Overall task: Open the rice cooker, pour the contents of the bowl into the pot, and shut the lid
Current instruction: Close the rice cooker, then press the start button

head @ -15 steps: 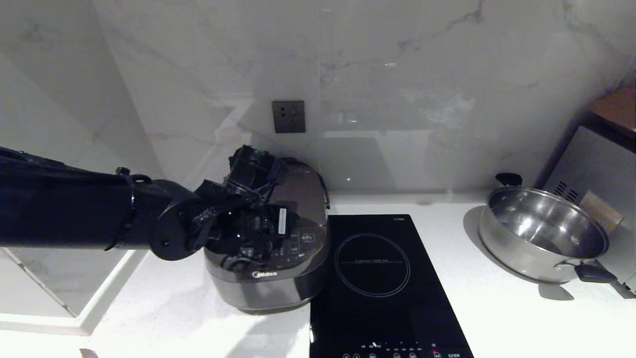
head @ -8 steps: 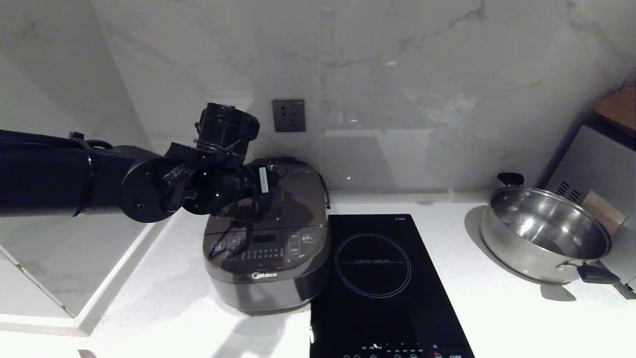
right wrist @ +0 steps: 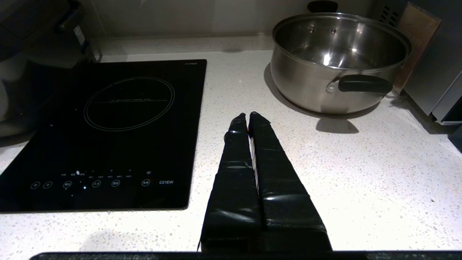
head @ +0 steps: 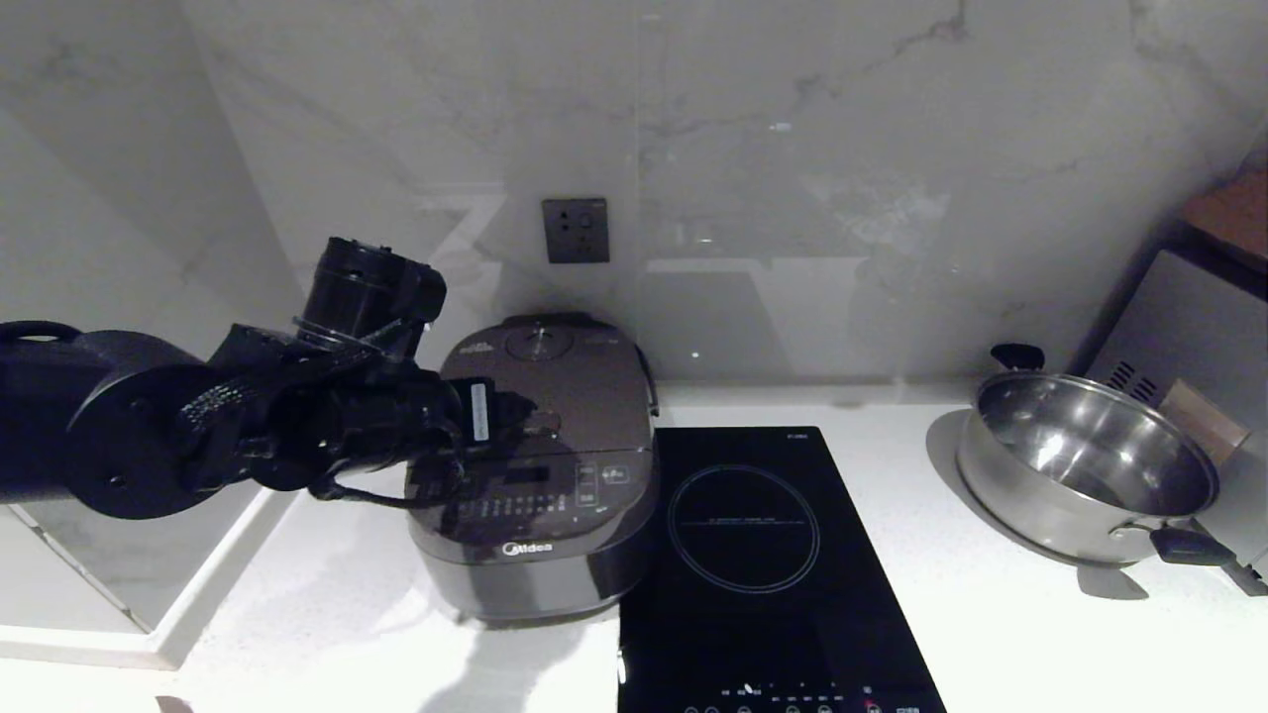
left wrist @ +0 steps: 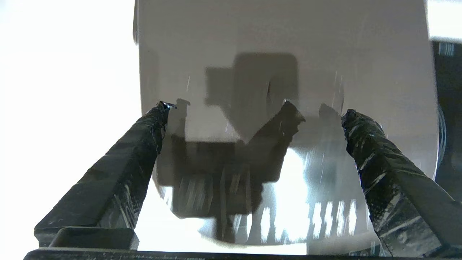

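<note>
Left gripper (left wrist: 252, 108) over the left part of the dark grey-brown Midea rice cooker (head: 540, 465), fingers wide apart, nothing between them. Hinged grey-brown lid (head: 545, 381) down. Cooker sits on white speckled counter (head: 991, 634), just left of flat black hob (head: 763, 574). Steel pan (head: 1085, 465) far right. Right gripper (right wrist: 248, 117) above counter, fingers together.

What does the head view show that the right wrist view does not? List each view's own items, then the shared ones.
Head view only: the rice cooker whole, lid shut, the wall socket, and the left gripper, open over the cooker's lid.
Right wrist view only: the right gripper, shut, above the white counter.
Both: the black induction hob and the steel pan.
</note>
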{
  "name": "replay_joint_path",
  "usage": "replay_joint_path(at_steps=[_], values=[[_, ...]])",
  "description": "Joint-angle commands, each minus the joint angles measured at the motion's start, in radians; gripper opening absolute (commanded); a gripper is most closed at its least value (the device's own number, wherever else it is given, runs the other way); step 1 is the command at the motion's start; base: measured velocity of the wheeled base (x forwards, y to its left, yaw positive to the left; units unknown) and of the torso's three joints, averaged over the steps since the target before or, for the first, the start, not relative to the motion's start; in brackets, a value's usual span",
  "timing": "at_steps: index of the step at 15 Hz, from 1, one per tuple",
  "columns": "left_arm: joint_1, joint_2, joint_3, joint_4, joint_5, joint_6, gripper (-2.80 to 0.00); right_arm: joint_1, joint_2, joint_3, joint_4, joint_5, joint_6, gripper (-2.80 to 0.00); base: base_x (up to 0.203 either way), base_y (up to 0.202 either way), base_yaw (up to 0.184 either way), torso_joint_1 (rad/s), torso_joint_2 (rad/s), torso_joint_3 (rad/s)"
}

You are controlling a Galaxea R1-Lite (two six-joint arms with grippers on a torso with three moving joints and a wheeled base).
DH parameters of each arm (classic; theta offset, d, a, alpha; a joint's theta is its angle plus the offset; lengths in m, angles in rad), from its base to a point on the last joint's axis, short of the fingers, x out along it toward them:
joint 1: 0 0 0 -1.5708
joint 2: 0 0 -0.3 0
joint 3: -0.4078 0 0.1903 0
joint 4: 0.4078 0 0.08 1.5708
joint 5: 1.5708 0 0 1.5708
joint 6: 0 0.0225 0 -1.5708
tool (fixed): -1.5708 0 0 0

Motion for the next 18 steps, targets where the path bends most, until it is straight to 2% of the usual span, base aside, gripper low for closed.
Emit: replay_joint_path(at_steps=[1,3,4,6,8,11,13,15,18], values=[[0.002,-0.082,0.038,0.018,-0.003,-0.003,0.00,0.000,0.000,0.000,0.000,0.000,0.000,-2.80,0.000,0.000,0.000,0.000,0.00,0.000],[-0.001,-0.104,0.024,0.046,-0.007,0.000,0.00,0.000,0.000,0.000,0.000,0.000,0.000,-2.80,0.000,0.000,0.000,0.000,0.00,0.000],[-0.005,-0.099,0.005,0.052,-0.007,0.000,-2.80,0.000,0.000,0.000,0.000,0.000,0.000,-2.80,0.000,0.000,0.000,0.000,0.00,0.000],[-0.010,-0.120,0.014,0.083,-0.008,0.002,-2.80,0.000,0.000,0.000,0.000,0.000,0.000,-2.80,0.000,0.000,0.000,0.000,0.00,0.000],[0.022,-0.181,0.060,0.123,-0.046,0.004,-2.80,0.000,0.000,0.000,0.000,0.000,0.000,-2.80,0.000,0.000,0.000,0.000,0.00,0.000],[0.139,-0.322,0.099,0.218,-0.195,0.055,-2.80,0.000,0.000,0.000,0.000,0.000,0.000,-2.80,0.000,0.000,0.000,0.000,0.00,0.000],[0.186,-0.431,0.146,0.237,-0.277,0.089,-2.80,0.000,0.000,0.000,0.000,0.000,0.000,-2.80,0.000,0.000,0.000,0.000,0.00,0.000],[0.201,-0.545,0.224,0.211,-0.309,0.100,-2.80,0.000,0.000,0.000,0.000,0.000,0.000,-2.80,0.000,0.000,0.000,0.000,0.00,0.000],[0.221,-0.718,0.333,0.108,-0.324,0.142,-2.80,0.000,0.000,0.000,0.000,0.000,0.000,-2.80,0.000,0.000,0.000,0.000,0.00,0.000]])
